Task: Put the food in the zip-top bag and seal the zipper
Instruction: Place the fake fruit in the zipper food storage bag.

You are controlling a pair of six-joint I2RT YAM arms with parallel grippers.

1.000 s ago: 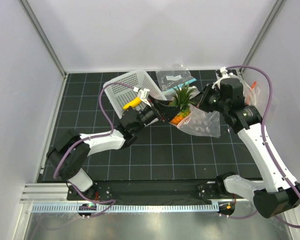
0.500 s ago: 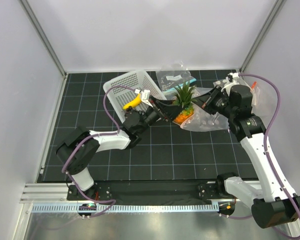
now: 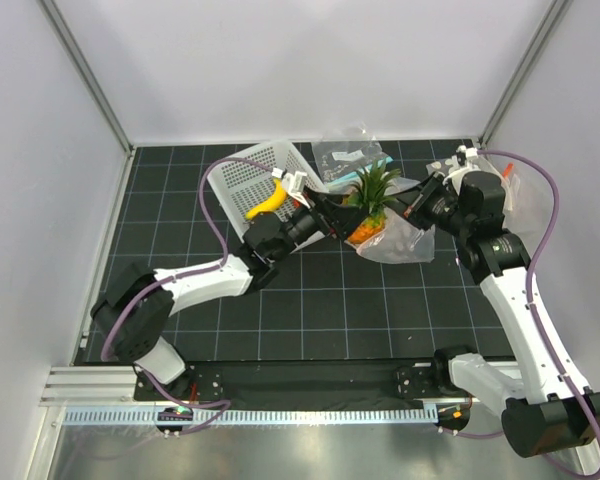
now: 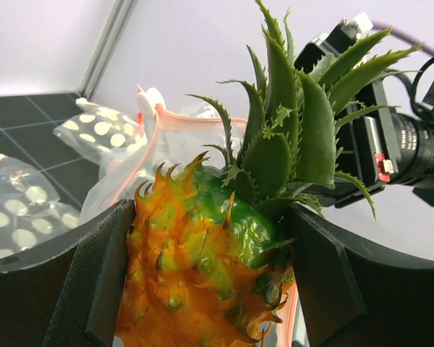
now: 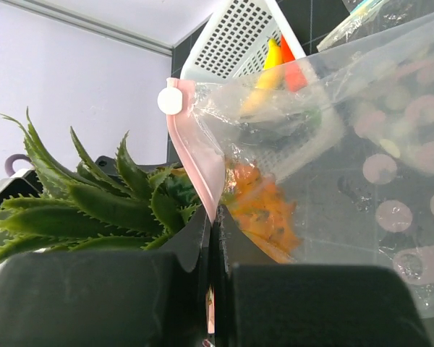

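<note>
My left gripper (image 3: 338,220) (image 4: 211,210) is opening around the toy pineapple (image 3: 366,228) (image 4: 202,275), with the orange body between its black pads (image 4: 94,282). The green crown (image 5: 94,210) points up and away. The pineapple sits at the mouth of the dotted zip-top bag (image 3: 408,240) (image 5: 390,181), and its body shows through the film. My right gripper (image 3: 417,203) (image 5: 214,230) is shut on the bag's pink zipper (image 5: 197,155) (image 4: 139,159) and holds the mouth up. A banana (image 3: 267,205) (image 5: 264,81) and a red pepper (image 5: 292,72) lie in the basket.
A white perforated basket (image 3: 242,172) (image 5: 235,40) stands tipped at the back left. A clear bag with a teal strip (image 3: 348,157) lies behind the pineapple. Another dotted bag (image 3: 508,185) lies by the right wall. More dotted plastic (image 4: 98,130) shows in the left wrist view.
My right gripper has turned a little, still holding the bag's mouth. The left gripper and pineapple have edged slightly towards it.
</note>
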